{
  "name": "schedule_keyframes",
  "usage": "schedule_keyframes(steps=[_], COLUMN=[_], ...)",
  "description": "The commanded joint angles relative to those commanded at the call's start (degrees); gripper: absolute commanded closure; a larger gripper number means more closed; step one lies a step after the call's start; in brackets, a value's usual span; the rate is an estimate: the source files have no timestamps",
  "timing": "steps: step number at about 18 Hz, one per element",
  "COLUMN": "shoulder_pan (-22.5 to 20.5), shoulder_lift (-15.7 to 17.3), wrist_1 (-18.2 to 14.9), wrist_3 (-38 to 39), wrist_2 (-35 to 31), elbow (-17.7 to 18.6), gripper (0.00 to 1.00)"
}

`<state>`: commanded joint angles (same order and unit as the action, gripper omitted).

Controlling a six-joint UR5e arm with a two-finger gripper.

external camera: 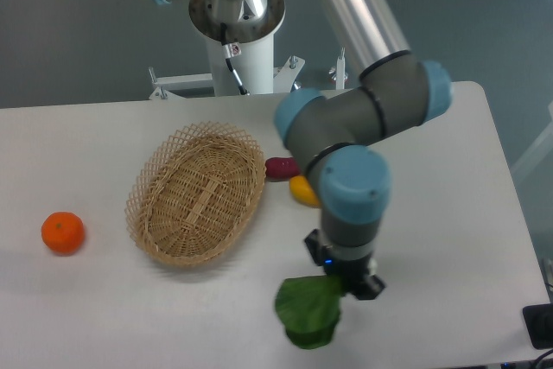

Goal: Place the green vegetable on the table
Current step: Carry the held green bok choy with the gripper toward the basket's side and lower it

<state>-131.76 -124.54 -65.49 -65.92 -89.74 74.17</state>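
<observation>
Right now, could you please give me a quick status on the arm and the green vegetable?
End effector shut on green vegetable. Vegetable near the table front edge, contact unclear. Basket off to the side; nothing in the way.

A robotics lab: an industrial grey-and-blue arm (pixel 350 136) on a white pedestal base (pixel 238 36) stands behind a plain white counter (pixel 449 213) set with toy produce and a wicker basket (pixel 197 193), over grey flooring (pixel 69 32).

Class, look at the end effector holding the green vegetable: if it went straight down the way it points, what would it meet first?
Probably the table: the end effector points downward, and the green vegetable it grips would likely touch first. Height is unclear.
</observation>
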Motion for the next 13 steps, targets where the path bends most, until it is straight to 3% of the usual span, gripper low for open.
schedule_keyframes(steps=[5, 11, 13], shoulder_pan=[3.17, 6.33, 7.13], shoulder_lift=[0.44, -1.22, -1.67], wrist_1=[4.48, 5.28, 5.72], wrist_3=[0.09, -0.09, -0.09], wrist_2=[0.26, 0.62, 0.62], elbow=[4.4, 4.84, 4.75], gripper=[0.78, 0.77, 0.72])
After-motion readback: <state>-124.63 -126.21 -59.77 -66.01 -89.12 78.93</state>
